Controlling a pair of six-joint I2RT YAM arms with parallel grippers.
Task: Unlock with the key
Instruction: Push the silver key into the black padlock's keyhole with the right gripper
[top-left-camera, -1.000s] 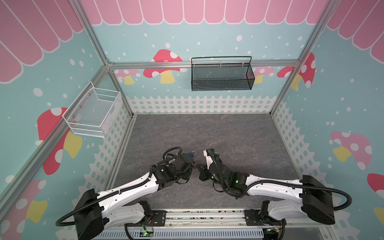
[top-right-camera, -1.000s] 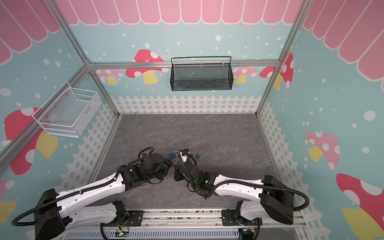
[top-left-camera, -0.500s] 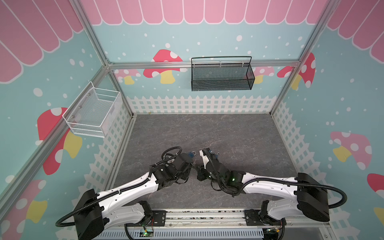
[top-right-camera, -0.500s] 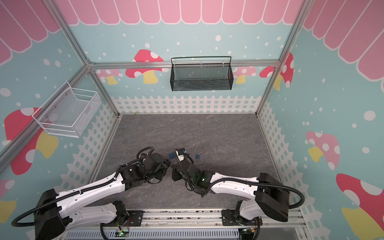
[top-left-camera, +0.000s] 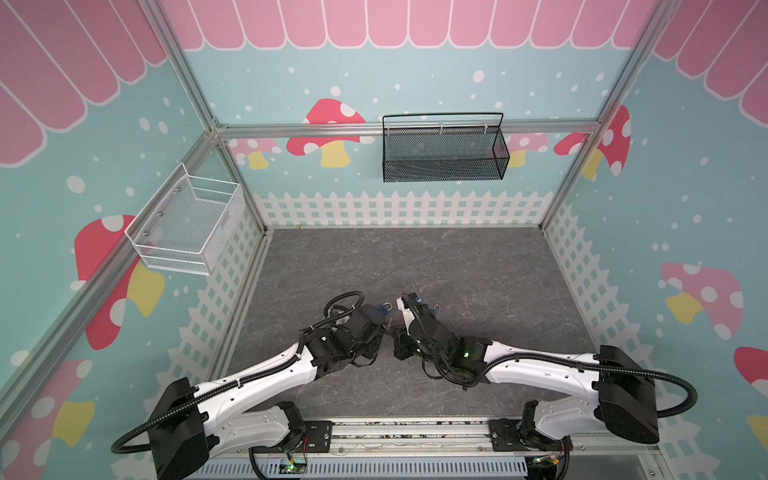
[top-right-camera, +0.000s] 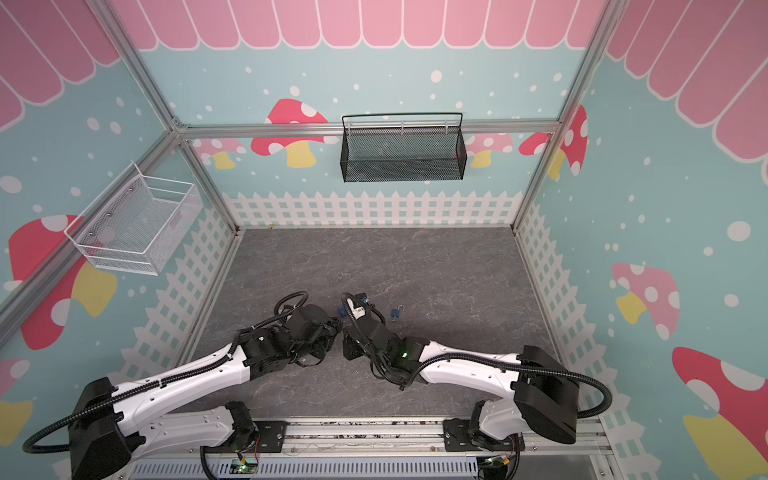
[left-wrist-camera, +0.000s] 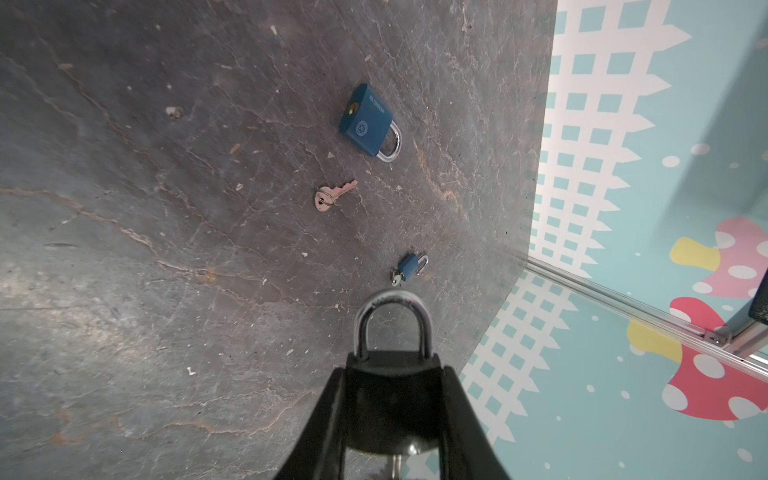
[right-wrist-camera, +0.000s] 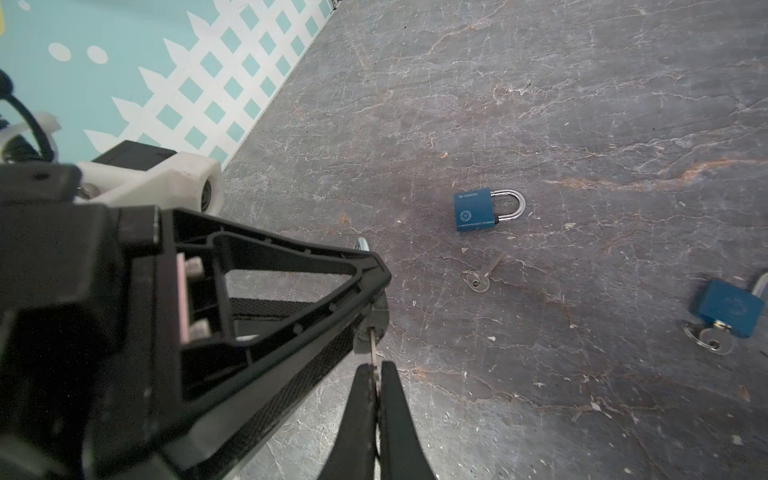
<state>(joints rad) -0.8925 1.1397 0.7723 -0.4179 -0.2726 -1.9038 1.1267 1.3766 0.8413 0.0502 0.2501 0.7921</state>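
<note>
My left gripper (left-wrist-camera: 392, 370) is shut on a padlock (left-wrist-camera: 392, 395) whose body looks dark in shadow; its silver shackle (left-wrist-camera: 392, 316) sticks out past the fingertips. In the right wrist view my right gripper (right-wrist-camera: 376, 368) is shut on a key (right-wrist-camera: 372, 347). The key's blade runs into the bottom of the held padlock (right-wrist-camera: 371, 322). In both top views the two grippers meet near the front middle of the floor, left gripper (top-left-camera: 380, 332) against right gripper (top-left-camera: 399, 340); the held padlock is hidden there.
On the grey floor lie a blue padlock (left-wrist-camera: 368, 122), a loose key (left-wrist-camera: 330, 195) and a small blue padlock with a key in it (left-wrist-camera: 409, 268). A black basket (top-left-camera: 442, 151) hangs on the back wall and a white basket (top-left-camera: 187, 226) on the left wall.
My right gripper has shifted slightly left, closer to the left gripper. The left arm has stayed still with the padlock.
</note>
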